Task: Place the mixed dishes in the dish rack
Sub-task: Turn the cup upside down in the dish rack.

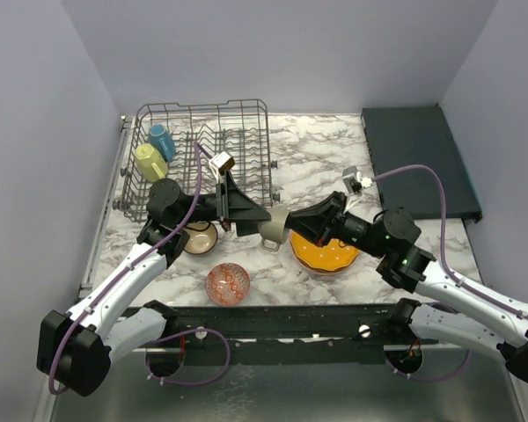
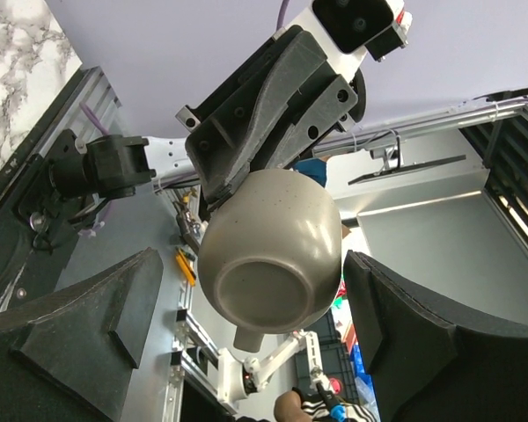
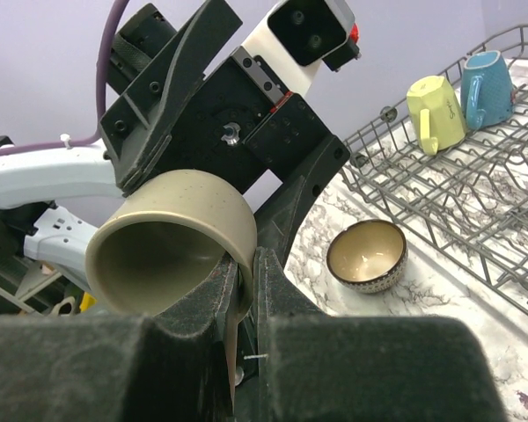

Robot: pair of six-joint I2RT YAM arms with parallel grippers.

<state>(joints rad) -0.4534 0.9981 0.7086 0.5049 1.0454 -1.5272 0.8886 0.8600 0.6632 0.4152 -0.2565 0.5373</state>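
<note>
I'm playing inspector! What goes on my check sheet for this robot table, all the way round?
Surface: white marble-patterned tabletop.
Job's things: grey wire dish rack holds a blue mug and a yellow-green mug. The brown-rimmed cream bowl, red-patterned bowl and orange white-dotted plate sit on the tabletop. The small grey cup is in the air between the arms.
Clutter: dark flat rectangular tray at the back right.
Grippers: right gripper pinches the cup's rim. Left gripper is open, with a finger on either side of the cup.
Cables: purple cables loop along both arms.
Surroundings: pale walls.
</note>
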